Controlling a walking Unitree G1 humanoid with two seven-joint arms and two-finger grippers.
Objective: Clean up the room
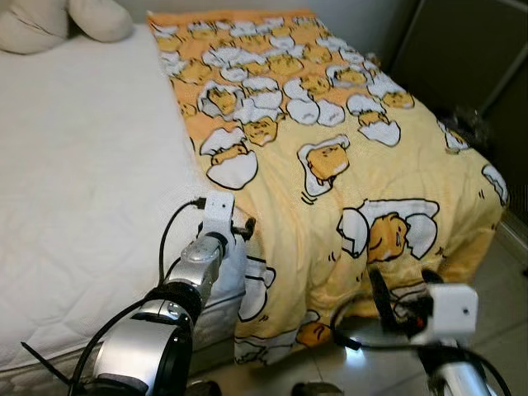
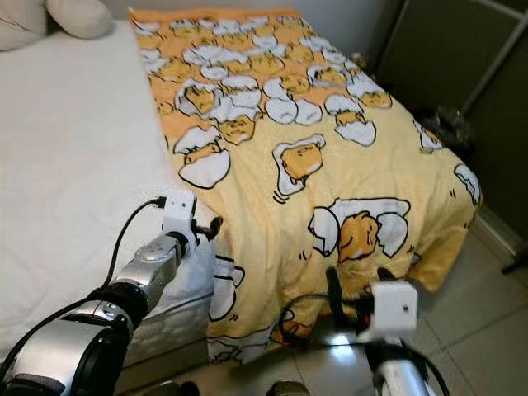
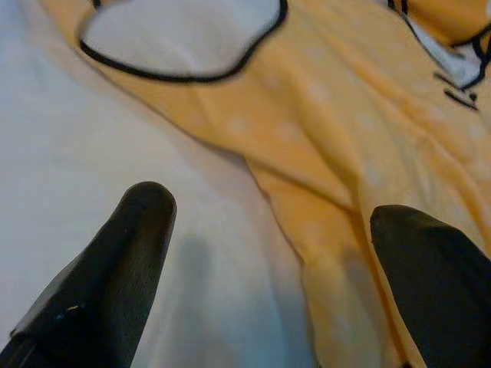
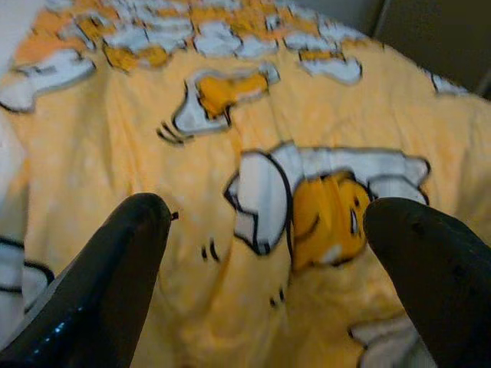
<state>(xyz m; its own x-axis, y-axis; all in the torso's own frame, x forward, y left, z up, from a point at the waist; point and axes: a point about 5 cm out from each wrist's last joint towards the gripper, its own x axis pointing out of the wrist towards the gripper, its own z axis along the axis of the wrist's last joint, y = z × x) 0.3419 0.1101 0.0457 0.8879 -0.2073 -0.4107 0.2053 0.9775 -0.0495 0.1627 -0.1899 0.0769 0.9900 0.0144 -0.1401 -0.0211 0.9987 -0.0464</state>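
Left eye view: bed with a bare white mattress [image 1: 74, 173] on the robot's left and a yellow blanket [image 1: 330, 140] printed with egg characters spread over the right half, draping off the foot toward the tiled floor [image 1: 503, 289]. Pale pillows [image 1: 58, 21] at the head corner. Left pincer [image 1: 239, 227] reached out to the blanket's inner edge near the foot of the mattress, probably placed there to take that edge and pull the cover across. Right pincer [image 1: 396, 301] low beside the hanging part of the blanket, above the floor, likely waiting to catch the draped corner. Right eye view: same layout, with a dark wardrobe [image 2: 462, 58] beyond the far side of the bed and the blanket's fold line running along the middle of the mattress. Left wrist view: two black fingers [image 3: 115, 261] spread apart, straddling the seam where yellow blanket edge meets white mattress, nothing pinched yet. Right wrist view: fingers [image 4: 100, 284] also spread wide, aimed at the printed blanket face, apart from it, gripping nothing. Judged stage: bed-making within the tidy-up, blanket covering only half the bed, grasp not yet made.
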